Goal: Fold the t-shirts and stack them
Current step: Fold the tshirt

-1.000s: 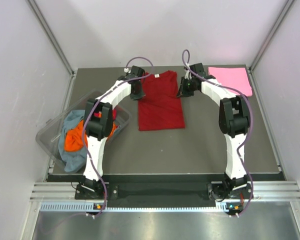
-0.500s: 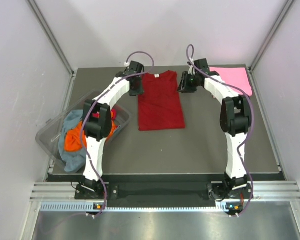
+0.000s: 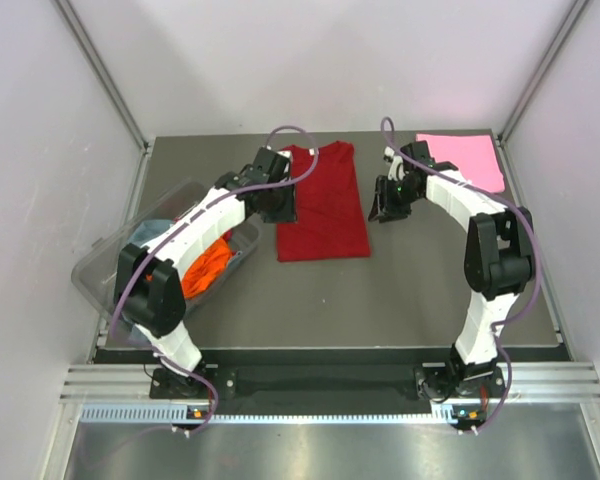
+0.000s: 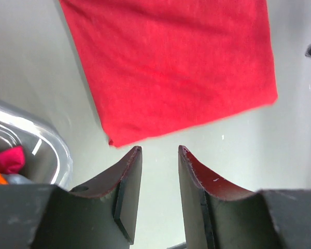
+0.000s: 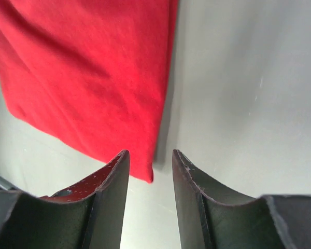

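Note:
A dark red t-shirt (image 3: 322, 205) lies flat in a long folded strip at the table's middle back, collar at the far end. A light pink t-shirt (image 3: 462, 160) lies folded at the back right. My left gripper (image 3: 283, 213) is open and empty, hovering just off the red shirt's left edge. The left wrist view shows the red shirt (image 4: 171, 67) with its near left corner just ahead of the left gripper (image 4: 159, 151). My right gripper (image 3: 382, 211) is open and empty beside the shirt's right edge. The right wrist view shows the shirt's near right corner (image 5: 145, 171) at the right gripper (image 5: 150, 155).
A clear plastic tub (image 3: 98, 268) sits at the left edge under my left arm, holding an orange shirt (image 3: 205, 265) and grey-blue cloth (image 3: 146, 232). Its rim (image 4: 46, 148) and a bit of magenta cloth (image 4: 8, 158) show in the left wrist view. Walls enclose the table.
Both grippers have moved from the shirt's collar end toward me along its two sides. The left arm has swung out over the tub. The red shirt has not moved.

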